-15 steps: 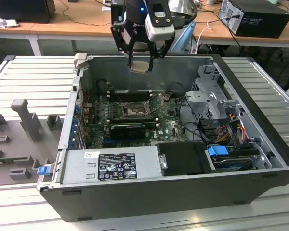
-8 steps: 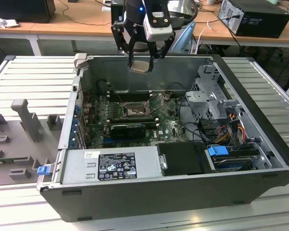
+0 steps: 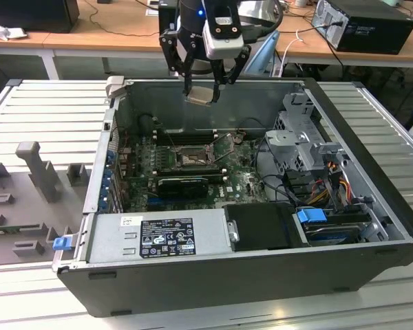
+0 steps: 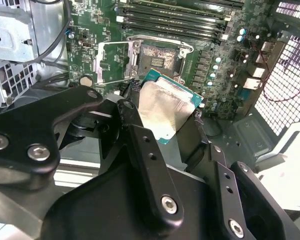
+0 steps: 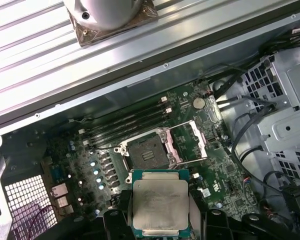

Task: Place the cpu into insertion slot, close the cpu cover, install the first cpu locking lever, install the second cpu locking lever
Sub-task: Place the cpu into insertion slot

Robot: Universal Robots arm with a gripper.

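- The tool [image 3: 204,84] is clamped on the cpu [image 3: 200,95], its black fingers [image 5: 115,222] pressing on two opposite edges of the chip.
- In the exterior view the cpu hangs in the air over the open case [image 3: 213,275], near the case's far wall and well above the board [image 3: 241,175].
- In both wrist views the cpu [image 4: 165,107] shows its dull silver top with a green rim around it, and it is tilted a little rather than level.
- The slot [image 5: 147,151] lies bare on the board, with nothing seated in it. The cpu [image 5: 160,207] is apart from it.
- The cover [image 5: 200,142] is swung open and sits just beside the slot. In the second wrist view its frame [image 4: 101,62] lies next to the slot [image 4: 159,57].
- Long memory slots [image 5: 130,125] run along one side of the slot.
- The case lies on its side on a slatted metal bench [image 3: 41,103].
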